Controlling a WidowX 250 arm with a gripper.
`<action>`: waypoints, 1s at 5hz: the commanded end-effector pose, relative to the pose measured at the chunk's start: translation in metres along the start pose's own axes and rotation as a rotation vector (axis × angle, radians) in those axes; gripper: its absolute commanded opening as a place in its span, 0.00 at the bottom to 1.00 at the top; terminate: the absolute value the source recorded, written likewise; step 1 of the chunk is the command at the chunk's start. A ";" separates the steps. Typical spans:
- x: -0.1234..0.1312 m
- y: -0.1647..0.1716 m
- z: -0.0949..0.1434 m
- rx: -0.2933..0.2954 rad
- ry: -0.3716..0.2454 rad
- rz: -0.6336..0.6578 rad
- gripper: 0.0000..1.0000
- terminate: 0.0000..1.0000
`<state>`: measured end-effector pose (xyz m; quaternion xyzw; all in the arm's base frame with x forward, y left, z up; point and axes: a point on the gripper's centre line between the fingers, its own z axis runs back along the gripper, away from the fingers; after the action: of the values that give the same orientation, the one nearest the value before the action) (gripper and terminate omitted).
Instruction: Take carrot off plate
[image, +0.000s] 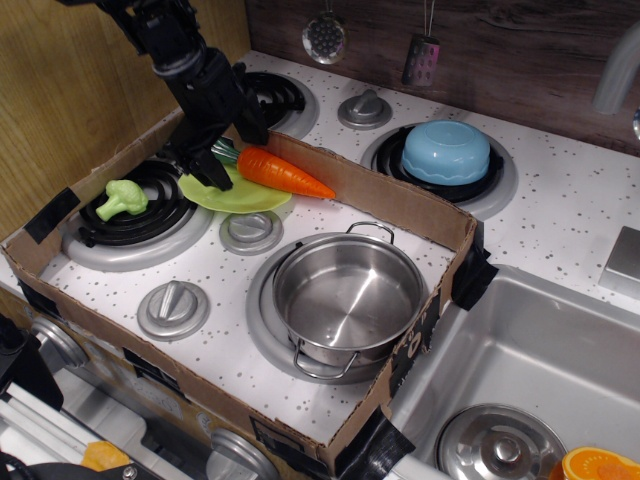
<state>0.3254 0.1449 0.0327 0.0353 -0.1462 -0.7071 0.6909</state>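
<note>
Orange carrot (287, 172) lies across the green plate (238, 194), its tip pointing right past the rim, beside the cardboard wall (400, 205). Black gripper (212, 163) is at the carrot's green stem end; whether its jaws are spread I cannot tell.

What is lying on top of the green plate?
The carrot lies across the plate, its tip past the rim. The gripper covers the plate's left part, so anything there is hidden.
</note>
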 end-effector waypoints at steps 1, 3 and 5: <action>0.006 -0.004 -0.004 0.012 -0.002 -0.014 1.00 0.00; 0.012 -0.013 -0.012 -0.150 0.034 -0.017 1.00 0.00; 0.015 -0.007 -0.014 -0.330 0.056 0.024 1.00 0.00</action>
<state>0.3224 0.1278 0.0146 -0.0676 -0.0063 -0.7145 0.6963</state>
